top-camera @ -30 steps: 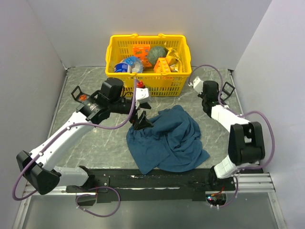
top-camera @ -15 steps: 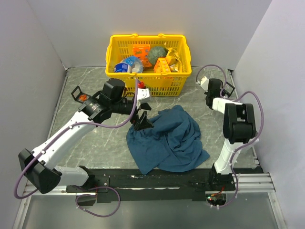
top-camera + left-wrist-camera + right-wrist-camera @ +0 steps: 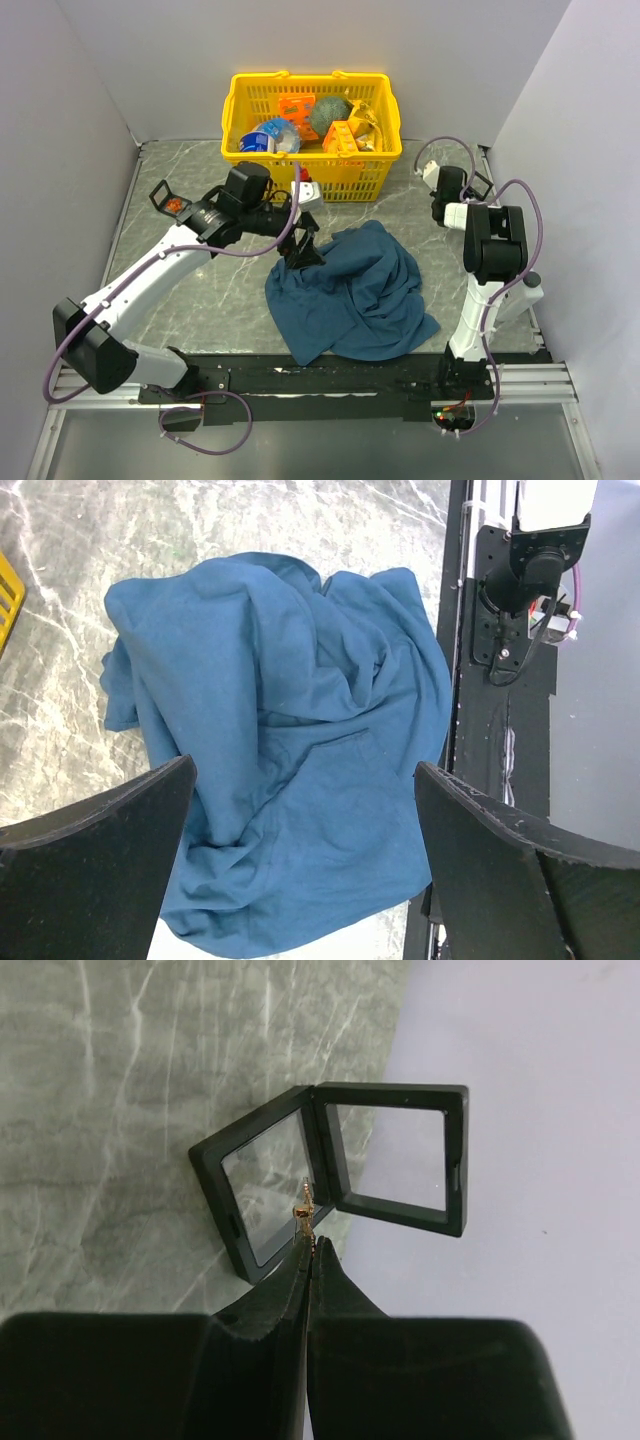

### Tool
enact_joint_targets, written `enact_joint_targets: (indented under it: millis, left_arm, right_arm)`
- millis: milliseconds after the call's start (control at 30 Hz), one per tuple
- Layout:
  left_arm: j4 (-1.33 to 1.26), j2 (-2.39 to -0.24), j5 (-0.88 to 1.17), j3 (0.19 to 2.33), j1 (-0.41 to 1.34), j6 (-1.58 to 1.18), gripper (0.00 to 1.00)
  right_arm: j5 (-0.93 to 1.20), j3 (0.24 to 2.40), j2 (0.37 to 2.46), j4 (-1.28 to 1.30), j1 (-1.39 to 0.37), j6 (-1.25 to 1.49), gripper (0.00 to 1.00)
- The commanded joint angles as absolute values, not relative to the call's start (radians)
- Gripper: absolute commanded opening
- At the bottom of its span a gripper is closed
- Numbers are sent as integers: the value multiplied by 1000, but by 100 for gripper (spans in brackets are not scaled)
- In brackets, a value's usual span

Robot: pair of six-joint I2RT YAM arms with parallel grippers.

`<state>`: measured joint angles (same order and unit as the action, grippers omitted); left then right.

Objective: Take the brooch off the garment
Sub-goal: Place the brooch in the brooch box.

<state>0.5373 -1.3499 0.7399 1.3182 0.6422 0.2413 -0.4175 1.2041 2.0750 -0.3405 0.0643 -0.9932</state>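
The garment (image 3: 355, 290) is a crumpled blue cloth in the middle of the table; it fills the left wrist view (image 3: 290, 730). My left gripper (image 3: 300, 245) hangs over its far left edge, jaws wide open and empty (image 3: 305, 860). My right gripper (image 3: 438, 190) is at the back right by the wall. In the right wrist view it (image 3: 308, 1235) is shut on the brooch (image 3: 304, 1210), a tiny gold-coloured piece with a trace of red sticking out of the tips. Just beyond the tips lies an open black-framed clear case (image 3: 262, 1195).
A yellow basket (image 3: 385, 150) with several boxes and packets stands at the back centre, just behind the left gripper. The grey wall (image 3: 520, 1080) rises right behind the open case. A black rail (image 3: 330, 378) runs along the table's near edge.
The right arm has lowered its gripper in the back right corner by the wall. The left gripper is still over the cloth's edge.
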Motion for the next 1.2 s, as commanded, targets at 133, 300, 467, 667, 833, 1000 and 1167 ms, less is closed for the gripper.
enact_joint_targets:
  millis: [133,300,467,667,833,1000,1167]
  left_arm:
    - [520,-1362,772,1368,630,230,96]
    - [519,-1367,776,1368,627,227,96]
    - [519,-1379,782,1377,627,222,96]
    - [515,-1384,787,1381,627,219,96]
    - [514,-1388,788,1381,627,216,96]
    - [514,-1390,790,1384,626,212,96]
    - [514,-1391,793,1387,627,212,96]
  right_arm:
    - [-426,1287,2109,-439,83,-988,0]
    - [-434,1308,2138,-440,84,-1002,0]
    - [-422,1310,2140,-423,86,-1000,0]
    - [-425,1310,2146,-430,92,-1000,0]
    - [-425,1319,2154,-419,97,-1002,0]
    - [-411,1302,2145,-423,100,-999,0]
    - [-405,1299,2145,-413,101,-1000,0]
